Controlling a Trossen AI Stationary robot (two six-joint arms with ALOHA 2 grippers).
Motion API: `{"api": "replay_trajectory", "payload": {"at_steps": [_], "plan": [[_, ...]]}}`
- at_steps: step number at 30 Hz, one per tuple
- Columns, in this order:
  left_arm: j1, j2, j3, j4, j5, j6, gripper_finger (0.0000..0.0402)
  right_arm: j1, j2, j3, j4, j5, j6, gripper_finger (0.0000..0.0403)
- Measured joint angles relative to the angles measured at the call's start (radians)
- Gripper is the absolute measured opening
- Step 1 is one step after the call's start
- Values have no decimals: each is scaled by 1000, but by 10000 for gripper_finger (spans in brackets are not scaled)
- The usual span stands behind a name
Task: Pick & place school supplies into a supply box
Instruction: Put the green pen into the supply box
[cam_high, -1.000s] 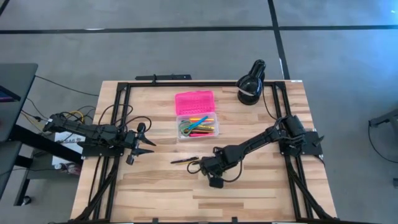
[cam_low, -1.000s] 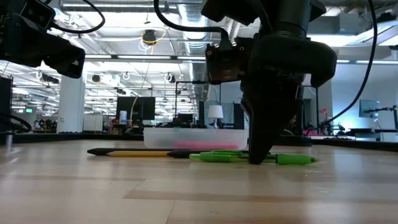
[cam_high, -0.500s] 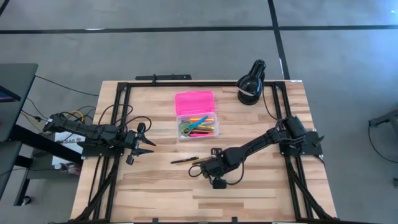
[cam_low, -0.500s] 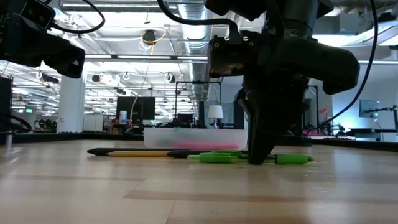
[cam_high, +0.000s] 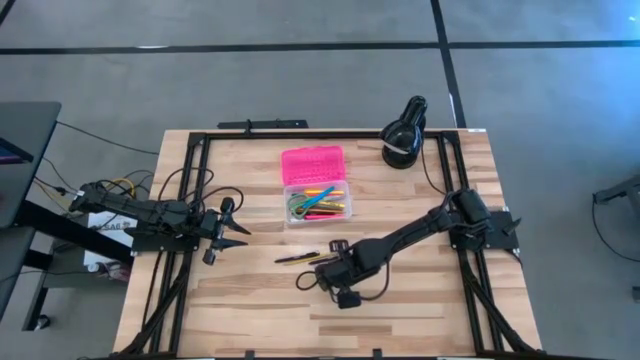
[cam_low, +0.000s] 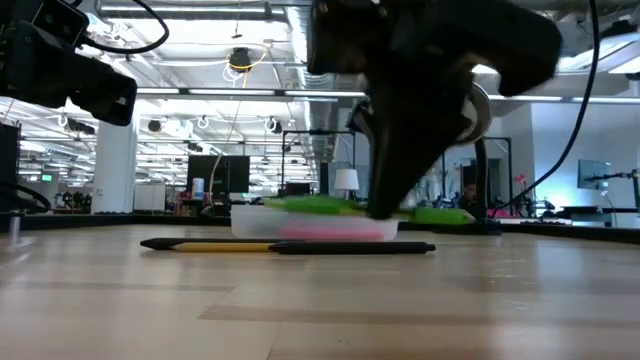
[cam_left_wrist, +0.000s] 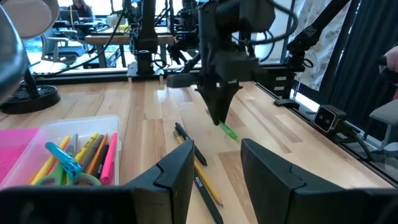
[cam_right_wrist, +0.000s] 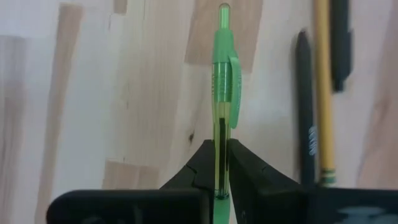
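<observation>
My right gripper (cam_high: 318, 276) is shut on a green pen (cam_low: 330, 206) and holds it a little above the table, near the middle. A black pen (cam_low: 350, 247) and a yellow pencil (cam_high: 300, 258) lie flat on the table beside it. The supply box's clear base (cam_high: 318, 203) holds several pens and green-handled scissors. Its pink lid (cam_high: 312, 163) lies open on the far side. My left gripper (cam_high: 236, 235) is open and empty at the table's left side. My right gripper pinches the green pen's barrel (cam_right_wrist: 219, 140) between its two fingertips (cam_right_wrist: 202, 163), below the clip, about mid-length. The fingers point down from above and lie across the pen. The pen is level and lifted clear of the table.
A black round lamp-like object (cam_high: 405, 132) stands at the far right. Black frame rails (cam_high: 190, 200) run along the table's left and right sides. Bare wood lies along the near edge (cam_high: 320, 330).
My right gripper, shut on the green pen, has risen and gone a little toward the table's left edge. The green pen, which lay on the table beside the black pen, is now lifted clear and level.
</observation>
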Motion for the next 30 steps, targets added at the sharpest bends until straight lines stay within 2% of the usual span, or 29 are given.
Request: {"api": "replay_trajectory", "payload": {"at_steps": [5, 12, 15, 22, 30], "plan": [[0, 0, 0, 0, 0, 1, 128, -15, -1, 68, -62, 27, -55, 13], [0, 0, 0, 0, 0, -1, 128, -94, -5, 153, -142, 280, -110, 15], [0, 0, 0, 0, 0, -13, 128, -155, -6, 164, -140, 344, -109, 15], [0, 0, 0, 0, -1, -43, 128, -302, 7, 164, -153, 347, -152, 20], [0, 0, 0, 0, -1, -54, 128, -375, 7, 150, -110, 327, -218, 22]]}}
